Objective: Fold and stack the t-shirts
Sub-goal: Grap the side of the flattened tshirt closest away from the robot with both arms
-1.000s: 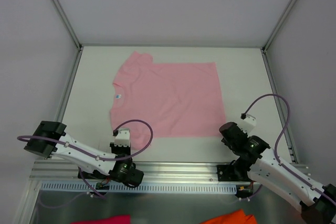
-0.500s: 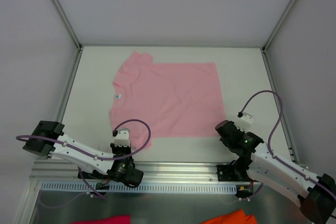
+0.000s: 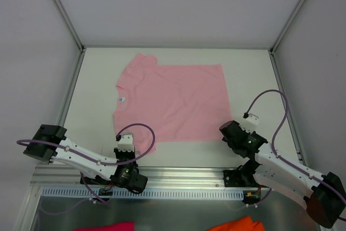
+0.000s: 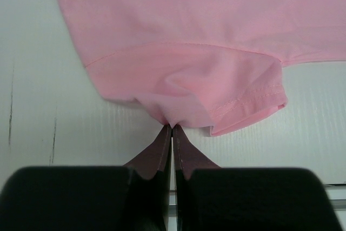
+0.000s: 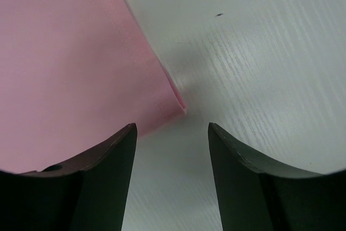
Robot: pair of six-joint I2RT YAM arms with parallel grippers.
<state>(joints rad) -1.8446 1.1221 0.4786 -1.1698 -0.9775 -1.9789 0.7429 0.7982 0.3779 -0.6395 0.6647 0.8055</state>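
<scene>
A light pink t-shirt [image 3: 173, 101] lies spread flat on the white table, neck to the left, with a small white label [image 3: 121, 99] at the collar. My left gripper [image 3: 128, 133] is at the shirt's near left sleeve. In the left wrist view its jaws are shut, and the sleeve edge of the t-shirt [image 4: 189, 25] puckers right at the left gripper's [image 4: 172, 126] tips. My right gripper [image 3: 225, 131] stands open at the near right hem corner. In the right wrist view that corner of the t-shirt [image 5: 65, 68] lies just ahead of the right gripper [image 5: 172, 126], between its fingers and touching neither.
Grey walls with aluminium posts [image 3: 65, 14] close in the table on three sides. A metal rail [image 3: 178, 174] runs along the near edge at the arm bases. Below it lie a magenta cloth scrap [image 3: 111, 225] and an orange cloth scrap [image 3: 238, 224].
My right gripper has moved up and to the left toward the hem corner, and its jaws have opened wider. The left arm and the shirt have stayed still.
</scene>
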